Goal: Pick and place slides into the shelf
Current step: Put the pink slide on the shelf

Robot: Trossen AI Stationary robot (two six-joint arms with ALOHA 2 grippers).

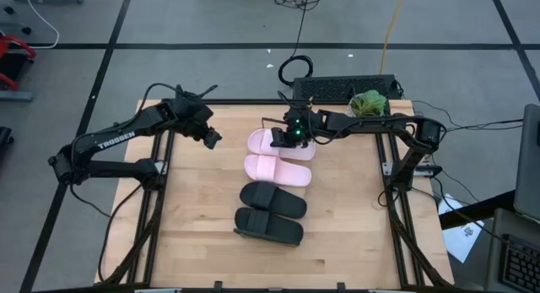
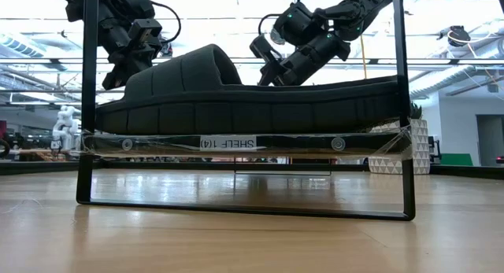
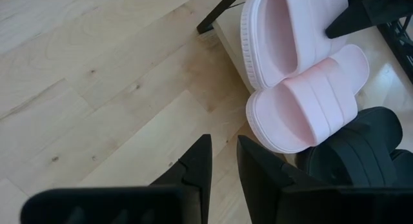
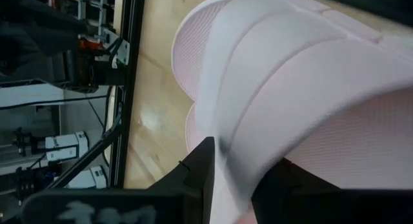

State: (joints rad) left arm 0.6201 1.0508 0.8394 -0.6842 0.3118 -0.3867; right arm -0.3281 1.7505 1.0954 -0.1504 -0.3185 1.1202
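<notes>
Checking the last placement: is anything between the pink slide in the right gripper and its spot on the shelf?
Nothing visible. The right gripper holds the pink slide at the shelf row's far end, beside the second pink slide.

I see open desk [image 1: 198, 208] on my left of the row of four slides, and the left end effector [image 1: 213, 138] hangs over it with nothing under it. Four slides sit close together along the shelf [image 2: 244, 142]: pink slide, another pink slide, black slide [image 1: 272, 199], another black slide [image 1: 268, 227]. The right end effector [image 1: 294, 138] crowds the far pink slide [image 1: 268, 142]. Frame posts [image 1: 160, 170] fence both desk sides.
</notes>
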